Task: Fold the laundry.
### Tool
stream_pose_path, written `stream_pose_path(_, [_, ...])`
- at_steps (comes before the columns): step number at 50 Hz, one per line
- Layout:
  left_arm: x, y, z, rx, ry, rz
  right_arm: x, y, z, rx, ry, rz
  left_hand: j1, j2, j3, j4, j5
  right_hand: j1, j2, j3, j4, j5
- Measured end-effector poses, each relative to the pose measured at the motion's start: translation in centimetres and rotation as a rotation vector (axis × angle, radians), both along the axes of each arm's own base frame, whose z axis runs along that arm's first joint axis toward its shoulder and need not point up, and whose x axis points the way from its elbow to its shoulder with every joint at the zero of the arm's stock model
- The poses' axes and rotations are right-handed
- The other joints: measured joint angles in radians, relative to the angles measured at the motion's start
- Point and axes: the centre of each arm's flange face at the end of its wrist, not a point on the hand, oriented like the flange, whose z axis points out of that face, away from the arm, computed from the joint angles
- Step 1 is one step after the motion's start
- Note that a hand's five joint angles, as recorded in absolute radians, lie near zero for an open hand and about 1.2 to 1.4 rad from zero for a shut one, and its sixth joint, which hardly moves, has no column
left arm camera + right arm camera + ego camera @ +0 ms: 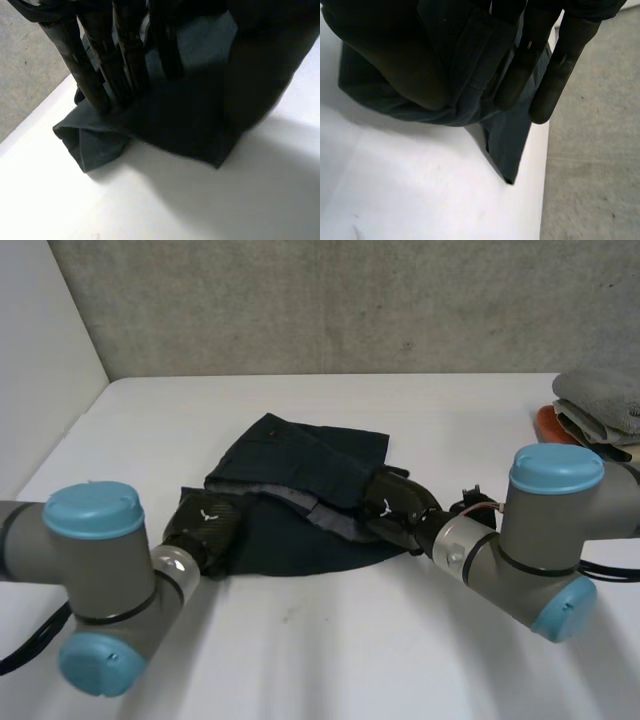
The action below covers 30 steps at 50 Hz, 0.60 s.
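Note:
A dark navy garment (pixel 300 465) lies partly folded in the middle of the white table (pixel 330 660). My left hand (pixel 203 530) is at the garment's near left edge. Its straight fingers (pixel 125 55) stand with their tips on the cloth (pixel 185 120), and the thumb hovers beside them over the same edge. My right hand (pixel 392 505) is at the garment's right edge. There a thick fold of the cloth (pixel 485 55) is pinched between the thumb and the fingers (pixel 560 75), and a loose corner (pixel 507 150) hangs down to the table.
A grey folded towel (pixel 600 400) sits on something orange (pixel 548 423) at the table's far right edge. A grey wall runs behind the table, with a white wall along the left side.

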Motion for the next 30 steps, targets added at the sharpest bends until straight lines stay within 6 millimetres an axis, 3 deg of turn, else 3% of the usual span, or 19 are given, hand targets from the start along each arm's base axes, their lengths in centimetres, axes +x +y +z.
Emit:
stream_pose_path(2, [-0.3,-0.6,-0.3,-0.014,-0.02,-0.007,0.1,-0.5,0.1,-0.007,-0.011,-0.024,0.222,0.238,0.241,0.244,0.237,0.0,0.0,0.015,0.019,0.0])
stream_pose_path(4, [-0.5,-1.2,-0.4,-0.032,-0.039,-0.011,0.2,-1.1,0.5,-0.006,-0.039,-0.062,0.3,0.374,0.379,0.395,0.376,0.0,0.0,0.016,0.021,0.0])
stream_pose_path(9, [-0.7,-2.4,1.0,-0.099,-0.049,0.017,0.1,-2.4,2.6,0.025,-0.159,-0.169,0.3,0.388,0.395,0.409,0.38,0.0,0.0,0.016,0.021,0.0])
stream_pose_path(12, [-0.6,-3.1,3.9,-0.178,-0.018,0.063,-0.2,-3.2,5.1,0.056,-0.275,-0.24,0.3,0.388,0.401,0.409,0.38,0.0,0.0,0.016,0.021,0.0])
stream_pose_path(15, [-0.2,-3.5,7.6,-0.267,0.041,0.101,-0.9,-3.9,8.8,0.095,-0.425,-0.308,0.3,0.388,0.401,0.409,0.38,0.0,0.0,0.02,0.022,0.0])
stream_pose_path(21, [1.5,-2.2,18.9,-0.511,0.248,0.143,-3.6,-4.8,17.6,0.23,-0.768,-0.428,0.3,0.388,0.401,0.413,0.38,0.0,0.0,0.02,0.023,0.0])
stream_pose_path(24, [2.3,-0.6,22.7,-0.582,0.329,0.132,-4.7,-4.7,20.0,0.305,-0.873,-0.467,0.3,0.388,0.401,0.413,0.38,0.0,0.004,0.02,0.023,0.0])
stream_pose_path(27, [2.8,0.9,24.8,-0.592,0.381,0.105,-5.8,-4.3,21.3,0.398,-0.941,-0.51,0.3,0.389,0.401,0.413,0.38,0.0,0.014,0.02,0.023,0.0])
stream_pose_path(30, [2.8,2.1,25.0,-0.53,0.398,0.069,-6.3,-3.8,21.4,0.487,-0.95,-0.552,0.3,0.39,0.403,0.413,0.38,0.0,0.014,0.02,0.023,0.0])
